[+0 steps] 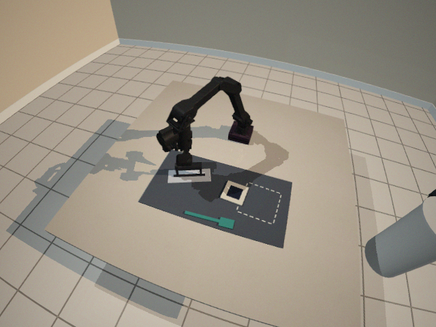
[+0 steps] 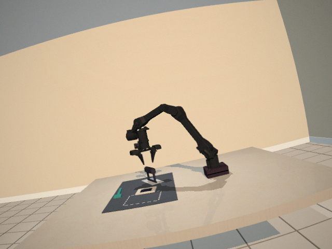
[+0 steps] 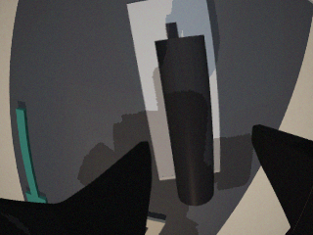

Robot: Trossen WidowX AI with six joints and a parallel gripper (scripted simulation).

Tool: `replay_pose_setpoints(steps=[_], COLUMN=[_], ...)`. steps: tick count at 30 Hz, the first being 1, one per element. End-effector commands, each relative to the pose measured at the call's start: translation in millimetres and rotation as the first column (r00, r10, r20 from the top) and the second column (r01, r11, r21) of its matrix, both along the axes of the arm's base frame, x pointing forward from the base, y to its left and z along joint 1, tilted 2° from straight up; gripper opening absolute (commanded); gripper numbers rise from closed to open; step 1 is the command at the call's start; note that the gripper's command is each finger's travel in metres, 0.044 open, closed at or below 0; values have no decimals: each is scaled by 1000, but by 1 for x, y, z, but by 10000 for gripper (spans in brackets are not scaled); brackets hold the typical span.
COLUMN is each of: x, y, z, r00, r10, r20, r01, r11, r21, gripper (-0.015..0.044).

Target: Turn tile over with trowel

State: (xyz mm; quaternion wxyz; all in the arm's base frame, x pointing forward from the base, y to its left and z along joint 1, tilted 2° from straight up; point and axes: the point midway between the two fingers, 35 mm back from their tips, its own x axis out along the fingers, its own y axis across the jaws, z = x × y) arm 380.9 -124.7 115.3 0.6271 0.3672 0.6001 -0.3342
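Observation:
A trowel with a pale flat blade (image 1: 172,180) (image 2: 145,181) (image 3: 139,49) lies on the mat, its raised black handle (image 2: 150,169) (image 3: 188,98) standing up on posts. My gripper (image 2: 148,163) (image 3: 202,141) is open above this handle, one finger to each side in the wrist view, with a gap below the fingertips in the exterior view. The cream tile (image 1: 234,192) (image 2: 138,192) lies flat, dark square mark up. It is mostly outside the dashed outline (image 1: 273,223), across its near side edge. Inside the outline is bare mat.
A green flat tool (image 1: 226,223) (image 2: 117,196) (image 3: 27,152) with a thin handle and square end lies near the long edge of the dark mat (image 1: 165,200) (image 2: 171,191). The arm's base (image 1: 240,133) (image 2: 216,170) stands on the table beyond the mat. A grey cylinder (image 1: 401,239) is at the right.

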Motion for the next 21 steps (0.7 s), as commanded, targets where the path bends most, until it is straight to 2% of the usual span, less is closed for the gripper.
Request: replay_pose_setpoints(steps=[1,11,21], x=[0,0,-1], y=[1,2,3], z=[-1,-1,-1], r00=[995,902,701], r10=[99,432,713], r20=[-2,2,-1], r01=[-99,-431,-713], r11=[995,902,700], r21=[-1,-21,-41], gripper=[270,270,270])
